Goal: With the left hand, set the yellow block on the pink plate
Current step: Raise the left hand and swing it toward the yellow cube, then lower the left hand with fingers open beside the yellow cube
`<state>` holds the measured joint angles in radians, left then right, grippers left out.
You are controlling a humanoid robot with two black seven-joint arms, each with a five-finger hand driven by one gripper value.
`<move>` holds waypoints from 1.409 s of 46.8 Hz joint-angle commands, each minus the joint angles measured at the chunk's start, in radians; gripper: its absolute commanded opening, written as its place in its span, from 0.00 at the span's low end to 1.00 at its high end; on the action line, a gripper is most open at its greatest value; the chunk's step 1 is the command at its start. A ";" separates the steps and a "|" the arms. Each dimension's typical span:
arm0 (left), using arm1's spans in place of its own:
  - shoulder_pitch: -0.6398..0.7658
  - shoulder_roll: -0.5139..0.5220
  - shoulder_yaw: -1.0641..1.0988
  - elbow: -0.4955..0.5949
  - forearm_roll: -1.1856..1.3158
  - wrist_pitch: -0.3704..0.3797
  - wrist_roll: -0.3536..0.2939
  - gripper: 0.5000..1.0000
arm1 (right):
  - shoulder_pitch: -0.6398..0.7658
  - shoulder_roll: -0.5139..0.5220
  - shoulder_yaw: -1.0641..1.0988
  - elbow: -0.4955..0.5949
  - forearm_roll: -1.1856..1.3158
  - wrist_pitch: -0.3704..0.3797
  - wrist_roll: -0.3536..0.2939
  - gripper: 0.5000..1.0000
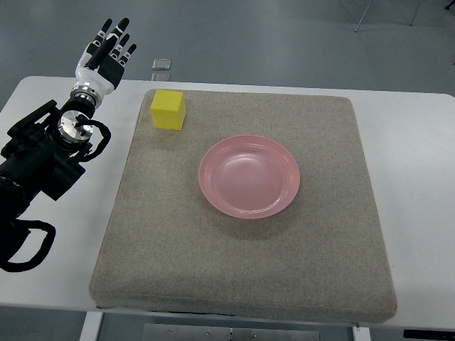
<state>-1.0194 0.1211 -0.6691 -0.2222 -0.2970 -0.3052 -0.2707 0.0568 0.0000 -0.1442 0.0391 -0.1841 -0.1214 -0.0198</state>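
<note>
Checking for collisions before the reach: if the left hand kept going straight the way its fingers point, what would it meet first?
Probably nothing: the left hand points up and away past the table edge toward bare floor, left of the yellow block.

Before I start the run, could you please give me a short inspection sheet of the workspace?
Surface: white table under a grey felt mat, lying flat.
Job's things: yellow block at the mat's far left corner; pink plate mid-mat, holding nothing.
Clutter: small clear square object at the far table edge.
Hands: left hand open, fingers spread, left of the block, apart from it; right not in view.
Cables: black loops along the left arm.
Surroundings: grey floor; metal legs far right.
</note>
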 commanded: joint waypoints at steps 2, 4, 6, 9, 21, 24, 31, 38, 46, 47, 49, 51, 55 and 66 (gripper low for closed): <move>0.001 -0.003 0.000 0.000 0.001 0.000 0.001 0.99 | 0.000 0.000 0.000 0.001 0.000 -0.001 0.000 0.85; 0.001 -0.003 -0.001 0.000 0.001 0.000 0.001 0.99 | 0.000 0.000 0.000 0.001 0.000 0.000 0.000 0.85; 0.001 -0.003 -0.001 -0.002 0.001 -0.005 0.001 0.99 | 0.000 0.000 0.000 -0.001 0.000 -0.001 0.001 0.85; 0.001 -0.005 -0.003 -0.002 -0.001 -0.005 0.001 0.99 | 0.000 0.000 0.000 -0.001 0.000 -0.001 0.000 0.85; 0.009 0.000 0.002 -0.002 0.001 -0.003 0.001 0.99 | 0.000 0.000 0.000 -0.001 0.000 -0.001 0.000 0.85; 0.007 0.003 0.002 0.000 0.002 -0.002 0.002 0.99 | 0.000 0.000 0.000 -0.001 0.000 0.000 0.001 0.85; -0.008 0.006 0.065 0.000 0.004 0.000 0.004 0.99 | 0.000 0.000 0.000 -0.001 0.000 -0.001 0.000 0.85; -0.042 0.029 0.180 0.000 0.006 0.000 0.004 0.99 | 0.000 0.000 0.000 0.001 0.000 0.000 0.000 0.85; -0.082 0.071 0.350 -0.003 0.010 -0.017 0.007 0.99 | 0.000 0.000 0.000 -0.001 0.000 0.000 0.001 0.85; -0.090 0.075 0.370 -0.006 0.010 -0.017 0.007 0.99 | 0.000 0.000 0.000 -0.001 0.000 -0.001 0.001 0.85; -0.105 0.090 0.414 -0.019 0.013 -0.017 0.008 0.99 | 0.000 0.000 0.000 -0.001 0.000 0.000 0.000 0.85; -0.119 0.107 0.460 -0.037 0.022 -0.018 0.008 0.99 | 0.000 0.000 0.000 -0.001 0.000 0.000 0.000 0.85; -0.163 0.149 0.552 -0.097 0.067 -0.017 0.008 0.99 | 0.000 0.000 0.000 -0.001 0.000 -0.001 0.000 0.85; -0.281 0.291 0.723 -0.301 0.303 -0.017 0.010 0.99 | 0.000 0.000 0.000 -0.001 0.000 -0.001 0.000 0.85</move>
<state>-1.2775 0.3818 0.0213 -0.4742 -0.0769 -0.3223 -0.2623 0.0568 0.0000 -0.1442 0.0388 -0.1841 -0.1221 -0.0197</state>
